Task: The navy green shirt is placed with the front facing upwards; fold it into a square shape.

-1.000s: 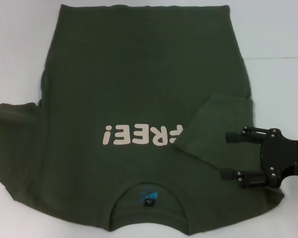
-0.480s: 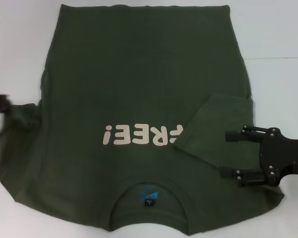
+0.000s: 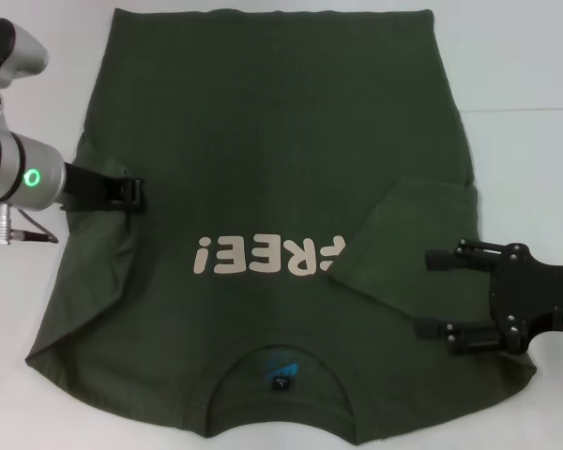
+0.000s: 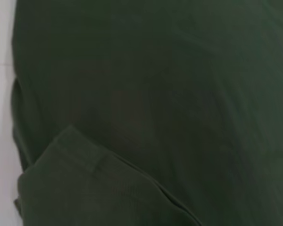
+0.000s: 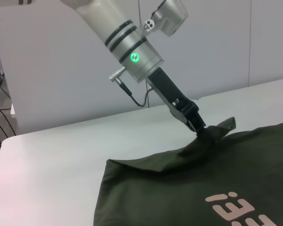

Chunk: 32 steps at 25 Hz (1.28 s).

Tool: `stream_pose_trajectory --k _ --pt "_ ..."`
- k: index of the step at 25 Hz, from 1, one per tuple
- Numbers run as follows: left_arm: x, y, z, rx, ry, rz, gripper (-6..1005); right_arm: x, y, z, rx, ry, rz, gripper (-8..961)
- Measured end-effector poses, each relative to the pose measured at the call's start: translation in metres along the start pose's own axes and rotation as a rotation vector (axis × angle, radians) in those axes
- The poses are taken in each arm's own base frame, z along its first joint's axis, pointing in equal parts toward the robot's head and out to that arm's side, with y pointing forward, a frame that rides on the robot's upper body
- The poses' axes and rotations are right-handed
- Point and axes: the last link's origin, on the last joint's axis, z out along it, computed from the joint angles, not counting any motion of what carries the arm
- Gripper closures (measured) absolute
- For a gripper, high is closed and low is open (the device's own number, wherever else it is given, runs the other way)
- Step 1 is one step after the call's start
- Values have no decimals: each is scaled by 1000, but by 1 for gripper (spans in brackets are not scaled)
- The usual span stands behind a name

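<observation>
Navy green shirt (image 3: 263, 159) flat on counter (image 3: 525, 75), left gripper (image 3: 136, 195) angled down with jaws pinched on lifted left sleeve, right gripper (image 3: 430, 292) low over folded right sleeve, jaws wide apart, holding nothing.

navy green shirt (image 3: 272, 159): matt cloth | table (image 3: 525, 66): smooth, white

Silver left arm (image 3: 9, 173) with green light; black screwed right gripper (image 3: 430, 292).
</observation>
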Motion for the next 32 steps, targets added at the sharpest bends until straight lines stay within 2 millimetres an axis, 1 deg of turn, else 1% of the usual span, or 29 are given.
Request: stream_pose_trajectory --k 10,16,20,21,23,24,25,26,28,29,30,32 --pt "-7 0 12 -47 2 -75 966 -1 1 1 -5 -4 -4 33" --pt "-5 -6 6 -121 33 -154 954 -3 -1 -3 2 -7 -14 34" --pt "-9 -6 2 -159 21 -108 784 -9 -3 -9 15 17 -7 35" --pt "-11 -4 1 -183 17 -61 741 -11 -4 -10 18 23 3 35" --pt "-19 5 -4 -283 5 100 511 -17 -5 -15 26 36 40 35" --pt "-22 9 -7 -319 -1 154 486 -21 -6 -18 33 43 55 35" --pt "-22 9 -7 -319 -1 154 461 -24 -7 -21 44 59 74 36" --pt "-29 15 -10 -385 -13 250 436 -27 -7 -24 54 72 82 36" --pt "-38 24 -15 -470 -33 383 387 -32 -7 -28 77 112 114 36" --pt "-38 24 -15 -470 -33 383 362 -34 -7 -31 86 127 135 36" --pt "-53 33 -22 -578 -60 538 337 -38 -6 -36 106 148 179 37" --pt "-61 36 -27 -639 -56 592 236 -39 -6 -39 119 161 205 37"
